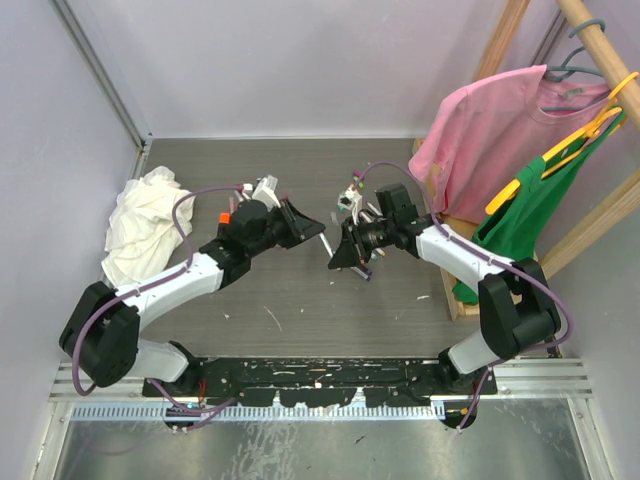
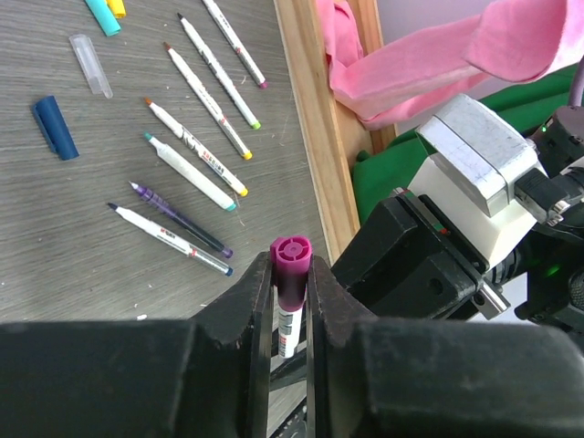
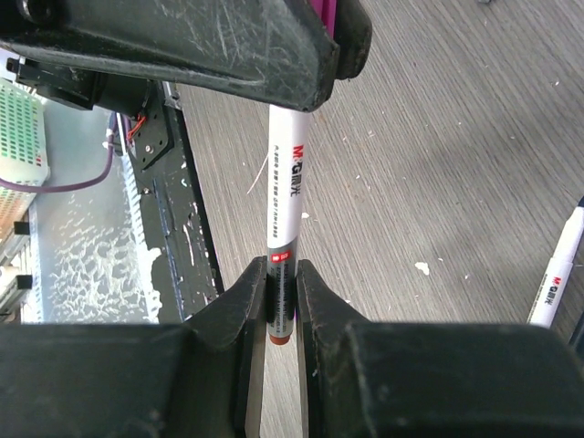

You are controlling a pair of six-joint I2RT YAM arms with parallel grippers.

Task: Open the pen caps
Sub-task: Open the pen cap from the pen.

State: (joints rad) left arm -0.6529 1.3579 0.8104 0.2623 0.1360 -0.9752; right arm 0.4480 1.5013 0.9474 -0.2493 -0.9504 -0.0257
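A white-barrelled pen (image 3: 285,192) hangs in the air between my two grippers above the middle of the table. Its magenta pen cap (image 2: 290,260) sits pinched between the left gripper's (image 2: 290,285) jaws, with the white barrel (image 2: 288,330) running down behind them. My right gripper (image 3: 282,301) is shut on the barrel's other end, near its red tail tip. In the top view the left gripper (image 1: 315,228) and the right gripper (image 1: 340,255) are tip to tip with the white barrel showing between them. A loose blue cap (image 2: 55,128) and a clear cap (image 2: 91,64) lie on the table.
Several uncapped pens (image 2: 196,173) lie side by side on the table near a wooden frame (image 2: 306,119). A pink shirt (image 1: 480,130) and a green garment (image 1: 530,210) hang at the right. A white rag (image 1: 145,225) lies at the left. Another pen (image 3: 558,274) lies close by.
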